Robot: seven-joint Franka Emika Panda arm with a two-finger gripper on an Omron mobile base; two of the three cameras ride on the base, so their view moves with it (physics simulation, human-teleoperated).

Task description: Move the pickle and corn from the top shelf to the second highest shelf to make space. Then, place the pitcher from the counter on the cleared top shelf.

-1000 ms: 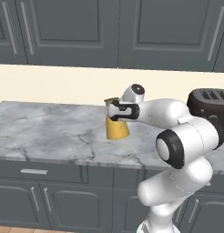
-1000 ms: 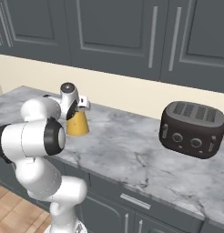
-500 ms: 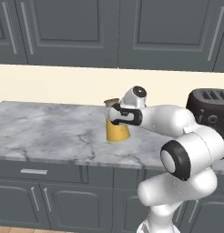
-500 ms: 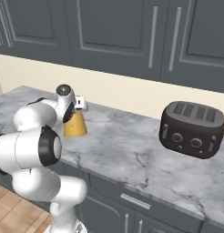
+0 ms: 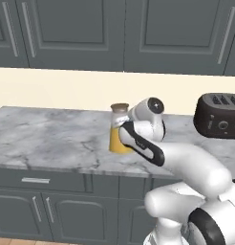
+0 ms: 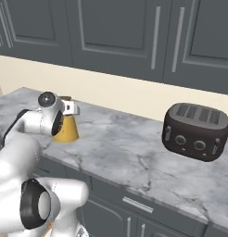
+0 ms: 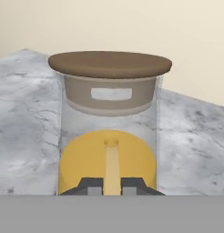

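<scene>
Gripper point(image 7: 112, 185): jaws drawn nearly together, clamped on the thin handle of the pitcher.
Pitcher point(image 5: 120, 130): stood upright on the counter point(image 5: 48, 139), its brown lid at the top, held at the wrist's end.
Toaster point(image 6: 195, 131): set on the same counter, well apart from the pitcher.
Upper cabinets point(image 6: 116, 32): seen behind, above the cream wall.

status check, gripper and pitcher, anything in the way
Gripper shut on the pitcher's handle. Pitcher upright on the counter, lid on. Toaster well off to the side, nothing blocking.
</scene>
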